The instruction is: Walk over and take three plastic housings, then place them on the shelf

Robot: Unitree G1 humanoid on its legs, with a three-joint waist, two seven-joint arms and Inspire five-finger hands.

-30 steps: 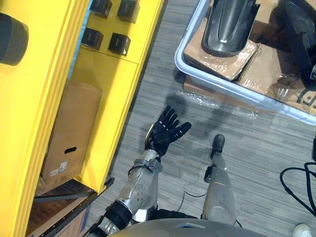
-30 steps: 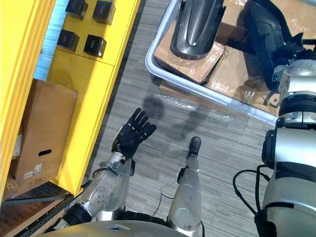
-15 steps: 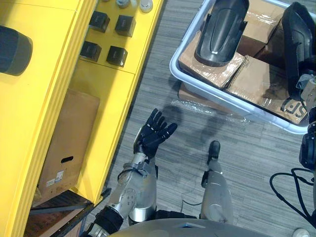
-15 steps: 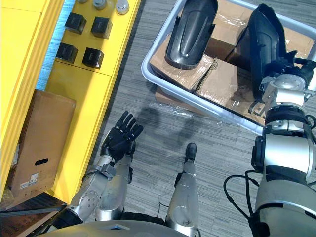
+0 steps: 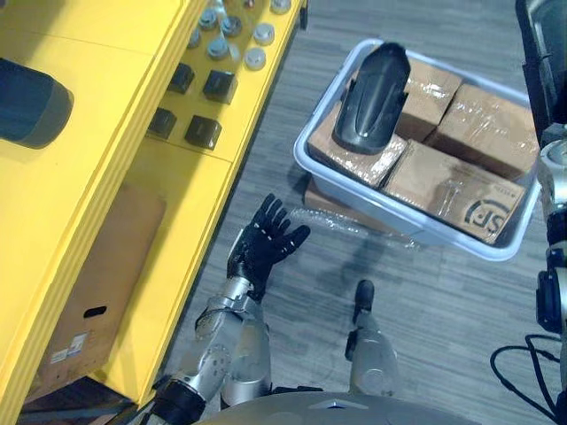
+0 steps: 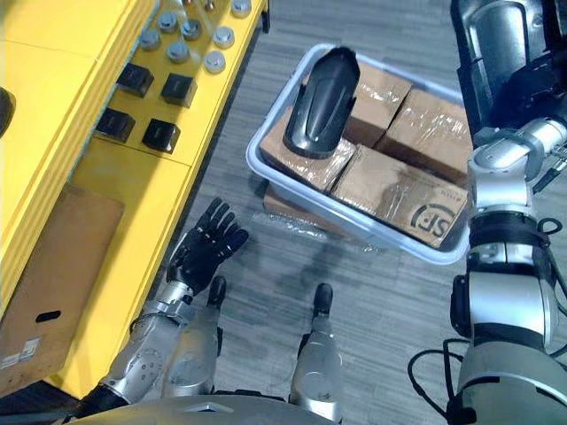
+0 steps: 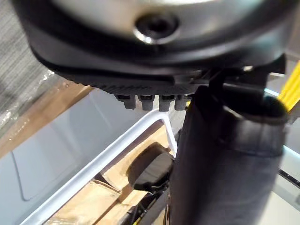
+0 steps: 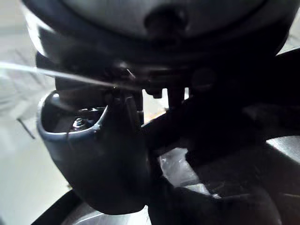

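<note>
housing (image 8: 103,168) gripped in right hand (image 8: 187,47); left hand (image 5: 266,245) spread wide above floor (image 5: 443,292); second housing (image 5: 372,88) lies in bin (image 5: 304,161)

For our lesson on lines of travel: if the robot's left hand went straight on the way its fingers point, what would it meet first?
Most likely the near wall of the grey bin, which the open left hand faces; the hand's height against that wall is hard to judge.

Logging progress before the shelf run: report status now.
Left hand open, empty, beside yellow shelf. Right hand raised, shut on lifted housing. Second housing on boxes in grey bin.
</note>
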